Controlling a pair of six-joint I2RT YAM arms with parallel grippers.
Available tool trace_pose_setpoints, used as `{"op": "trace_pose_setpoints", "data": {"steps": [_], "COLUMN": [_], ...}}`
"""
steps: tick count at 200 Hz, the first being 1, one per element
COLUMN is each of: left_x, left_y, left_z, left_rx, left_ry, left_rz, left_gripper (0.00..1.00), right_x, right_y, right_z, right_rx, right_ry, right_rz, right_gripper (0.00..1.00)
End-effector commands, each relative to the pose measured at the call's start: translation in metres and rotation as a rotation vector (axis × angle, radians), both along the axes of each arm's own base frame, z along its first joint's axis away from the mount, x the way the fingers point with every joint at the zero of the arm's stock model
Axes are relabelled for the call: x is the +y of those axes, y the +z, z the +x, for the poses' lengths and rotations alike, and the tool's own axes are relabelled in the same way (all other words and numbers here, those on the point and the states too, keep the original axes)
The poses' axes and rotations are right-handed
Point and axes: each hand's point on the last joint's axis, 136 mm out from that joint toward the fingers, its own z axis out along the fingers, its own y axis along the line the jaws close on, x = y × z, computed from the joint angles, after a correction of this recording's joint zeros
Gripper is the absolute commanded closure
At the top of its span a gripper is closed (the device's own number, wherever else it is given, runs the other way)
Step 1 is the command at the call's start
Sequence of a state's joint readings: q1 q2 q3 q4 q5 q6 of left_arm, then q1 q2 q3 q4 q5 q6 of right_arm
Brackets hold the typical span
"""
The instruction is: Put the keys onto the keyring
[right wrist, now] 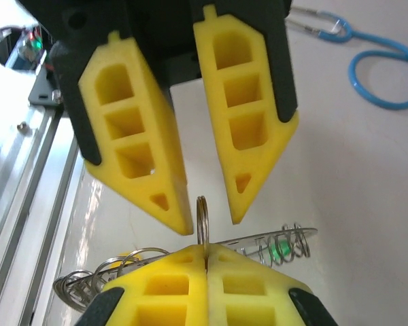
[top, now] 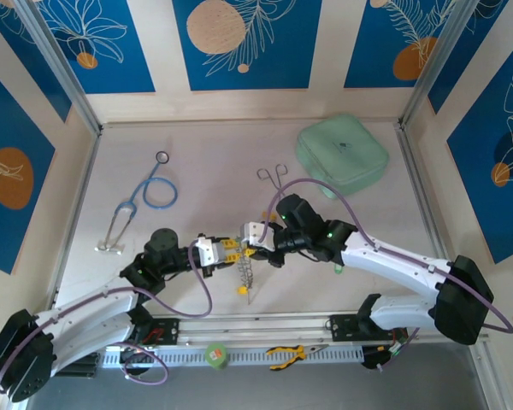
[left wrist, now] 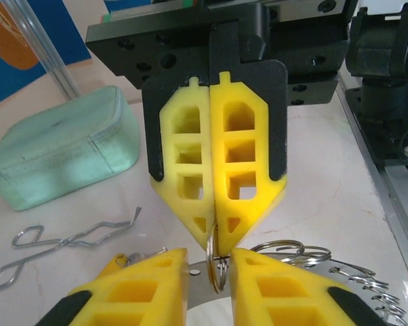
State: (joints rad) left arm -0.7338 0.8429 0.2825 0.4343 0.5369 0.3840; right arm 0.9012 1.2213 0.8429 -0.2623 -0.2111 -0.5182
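My two grippers meet tip to tip over the near middle of the table. The right gripper (top: pixel 255 248) (right wrist: pixel 205 250) (left wrist: pixel 215 234) is shut on a small split ring (right wrist: pixel 202 217) (left wrist: pixel 217 273) that sits on the rim of the keyring (top: pixel 245 272) (right wrist: pixel 258 241) (left wrist: pixel 306 257). The keyring hangs below it, fringed with small rings. The left gripper (top: pixel 227 250) (left wrist: pixel 209 261) (right wrist: pixel 209 221) is open, its fingers standing on either side of that same small ring without touching it. A green key (right wrist: pixel 280 250) and a yellow key (top: pixel 241 290) hang among the rings.
Silver forceps (top: pixel 274 175) (left wrist: pixel 61 241) lie behind the grippers. A mint-green pouch (top: pixel 342 158) (left wrist: pixel 61 153) is at the back right and a blue stethoscope (top: pixel 145 201) (right wrist: pixel 374 61) at the left. Yellow-handled pliers (top: pixel 286 352) and a green roll (top: pixel 215 354) rest on the front rail.
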Motion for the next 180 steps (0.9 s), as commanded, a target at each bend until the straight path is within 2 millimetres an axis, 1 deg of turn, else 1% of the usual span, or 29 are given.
{"op": "trace_pose_setpoints", "data": {"steps": [1,40,59,64,73,78,83,99,118,147,180], "left_x": [0.0,0.0,0.0,0.0,0.0,0.0,0.0,0.0,0.001,0.002,0.001], "left_y": [-0.004,-0.003,-0.003,-0.002,0.0,0.002,0.006,0.016,0.023,0.029,0.029], "left_z": [-0.002,-0.002,-0.002,-0.003,-0.002,-0.003,-0.002,-0.003,-0.004,-0.005,-0.007], "left_rx": [-0.008,-0.021,-0.025,-0.027,-0.029,-0.036,-0.037,-0.041,-0.029,-0.018,-0.005], "left_ry": [-0.015,-0.02,-0.019,-0.02,-0.014,-0.012,-0.005,0.002,0.006,0.007,-0.007], "left_rz": [0.059,0.081,0.08,0.074,0.052,0.029,0.0,-0.092,-0.167,-0.234,-0.244], "left_gripper": [0.84,0.99,1.0,1.0,1.0,1.0,1.0,1.0,1.0,1.0,1.0], "right_x": [-0.007,0.003,0.006,0.005,0.003,0.001,-0.001,-0.011,-0.016,-0.012,-0.004], "right_y": [-0.006,0.008,0.022,0.025,0.031,0.033,0.037,0.036,0.03,0.022,0.014], "right_z": [-0.004,-0.009,-0.007,-0.007,-0.006,-0.006,-0.005,0.001,0.006,-0.001,-0.005], "right_rx": [-0.023,-0.067,-0.068,-0.063,-0.049,-0.035,-0.027,0.015,0.042,0.072,0.077], "right_ry": [0.02,0.057,0.044,0.037,0.028,0.025,0.022,-0.011,-0.039,-0.013,0.014], "right_rz": [-0.115,-0.162,-0.093,-0.062,0.007,0.047,0.095,0.206,0.264,0.285,0.28], "right_gripper": [1.0,1.0,1.0,0.94,0.8,0.75,0.73,0.71,0.71,0.71,0.72]}}
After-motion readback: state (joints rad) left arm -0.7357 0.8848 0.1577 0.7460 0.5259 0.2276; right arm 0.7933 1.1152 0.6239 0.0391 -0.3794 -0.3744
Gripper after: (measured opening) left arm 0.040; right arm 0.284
